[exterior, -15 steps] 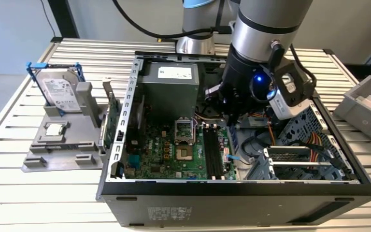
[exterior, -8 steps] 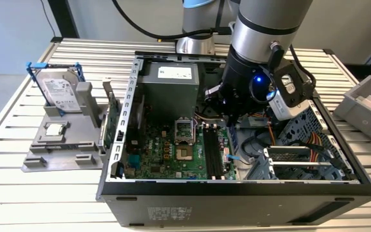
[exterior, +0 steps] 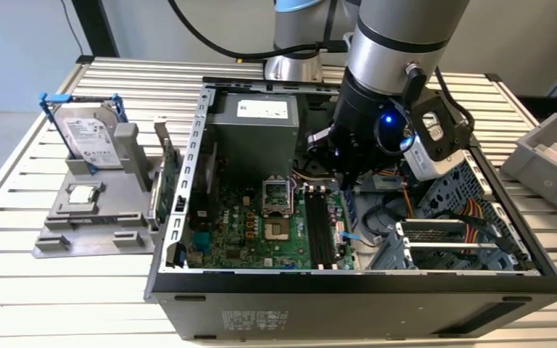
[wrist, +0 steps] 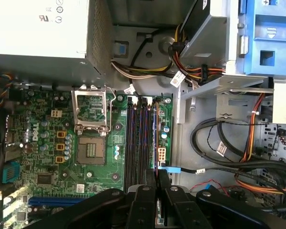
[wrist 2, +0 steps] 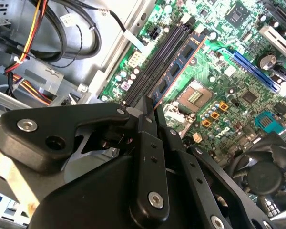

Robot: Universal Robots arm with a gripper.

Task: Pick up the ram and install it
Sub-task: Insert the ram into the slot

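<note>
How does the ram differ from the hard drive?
The ram is a thin, long stick with dark chips; the hard drive is a broad silver box in a blue frame. The ram lies along the motherboard slots inside the case; the hard drive stands outside, on a grey stand.

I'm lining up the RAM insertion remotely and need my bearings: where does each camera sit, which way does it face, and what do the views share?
Exterior view: off the arm, raised, looking down into the open computer case; the arm's lower segments and wrist show above the motherboard.
First wrist view: on the arm, facing down onto the motherboard; the gripper shows over the memory slots.
Second wrist view: on the arm, looking obliquely along the slots; the gripper shows, shut on the ram.
Shared: all three show the motherboard, CPU socket and memory slots.
</note>
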